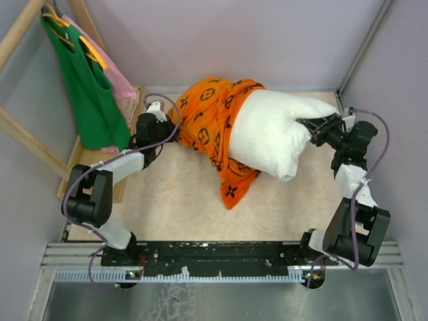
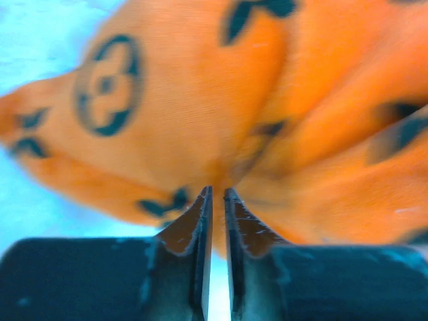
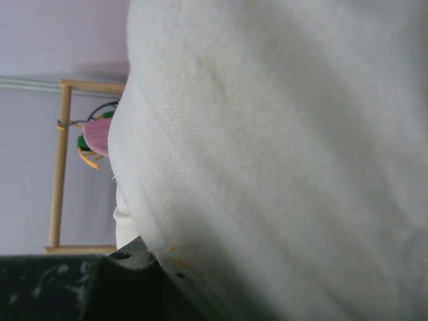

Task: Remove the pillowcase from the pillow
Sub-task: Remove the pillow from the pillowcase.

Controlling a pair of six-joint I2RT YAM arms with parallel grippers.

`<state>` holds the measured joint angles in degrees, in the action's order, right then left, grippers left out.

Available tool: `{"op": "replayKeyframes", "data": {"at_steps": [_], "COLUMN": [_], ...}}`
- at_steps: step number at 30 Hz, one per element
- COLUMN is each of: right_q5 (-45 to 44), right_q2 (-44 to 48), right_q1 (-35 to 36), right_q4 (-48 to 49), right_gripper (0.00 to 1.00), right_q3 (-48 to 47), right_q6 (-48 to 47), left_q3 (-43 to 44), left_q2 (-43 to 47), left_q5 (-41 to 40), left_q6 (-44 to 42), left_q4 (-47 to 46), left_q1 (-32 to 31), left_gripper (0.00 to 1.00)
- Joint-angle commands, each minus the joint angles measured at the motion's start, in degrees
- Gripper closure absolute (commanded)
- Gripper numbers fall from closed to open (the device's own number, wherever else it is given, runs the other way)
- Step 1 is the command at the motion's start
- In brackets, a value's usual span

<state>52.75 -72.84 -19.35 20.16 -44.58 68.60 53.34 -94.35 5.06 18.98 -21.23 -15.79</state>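
Note:
The orange pillowcase [image 1: 210, 117] with black motifs covers the left end of the white pillow [image 1: 271, 134], which lies across the back of the table; its lower edge trails toward the front. My left gripper [image 1: 168, 122] is at the case's left end. In the left wrist view, the left gripper [image 2: 217, 192] has its jaws nearly together, with a fold of the pillowcase [image 2: 200, 100] just beyond the tips. My right gripper [image 1: 313, 127] is shut on the pillow's right corner. The pillow [image 3: 281, 134] fills the right wrist view, and only one dark finger [image 3: 130, 257] shows.
A green tank top [image 1: 83, 87] and a pink garment [image 1: 117, 77] hang on a wooden rack [image 1: 93, 160] at the back left, close to the left arm. Grey walls enclose the table, with a metal post [image 1: 361, 47] at the back right.

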Motion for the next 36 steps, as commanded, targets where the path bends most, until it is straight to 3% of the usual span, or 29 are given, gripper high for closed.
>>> {"op": "replayKeyframes", "data": {"at_steps": [1,3,8,11,12,14,15,16,19,23,27,33,36], "right_q5": [-0.92,-1.24,-5.03,-4.39,-4.18,-5.54,-6.67,-7.60,-7.96,-7.00,-7.07,-6.31,-6.18], "right_q2": [-2.29,-3.82,-7.04,-9.51,-9.89,-9.56,-9.07,-8.47,-7.31,-5.82,-3.45,-1.43,-1.16], "right_q1": [-8.38,-9.33,-10.17,-9.26,-8.51,-5.79,-3.82,-2.30,0.62,0.99,0.96,1.04,1.05], "right_q4": [18.95,19.55,10.90,5.82,2.38,-5.81,-8.54,-10.06,-10.38,-8.65,-9.27,-8.60,-7.44], "right_gripper": [1.00,1.00,1.00,1.00,1.00,1.00,1.00,1.00,1.00,1.00,1.00,1.00,1.00], "right_q3": [-0.08,-0.43,-5.83,-10.34,-12.11,-15.26,-16.22,-16.36,-15.43,-13.04,-11.27,-10.47,-10.18], "right_q6": [13.16,14.21,8.72,3.27,0.07,-7.25,-9.84,-11.52,-12.18,-11.07,-11.92,-11.85,-11.05], "left_q3": [-4.54,-6.40,-12.38,-16.19,-17.30,-18.52,-17.33,-15.39,-6.18,5.12,9.60,8.65,2.24], "left_q2": [4.87,7.62,18.73,26.34,27.50,26.51,24.37,21.13,10.04,-3.04,-12.40,-19.74,-20.62], "left_q5": [-7.67,-10.40,-19.42,-16.02,-12.49,-5.78,-3.56,-1.49,5.91,9.34,14.79,20.14,20.13], "left_q6": [-2.19,-2.28,-3.10,-5.03,-5.73,-6.86,-6.87,-6.69,-4.23,1.18,9.67,26.58,35.25], "left_q4": [-1.15,0.27,6.78,6.03,4.36,-0.57,-1.14,-0.57,1.38,5.76,1.66,-5.85,-17.06], "left_q1": [3.56,5.19,5.93,5.81,5.52,5.00,4.98,4.98,4.98,4.99,5.42,5.68,5.81], "left_gripper": [0.94,1.00,1.00,1.00,0.90,0.37,0.21,0.13,0.04,0.03,0.04,0.07,0.07]}}
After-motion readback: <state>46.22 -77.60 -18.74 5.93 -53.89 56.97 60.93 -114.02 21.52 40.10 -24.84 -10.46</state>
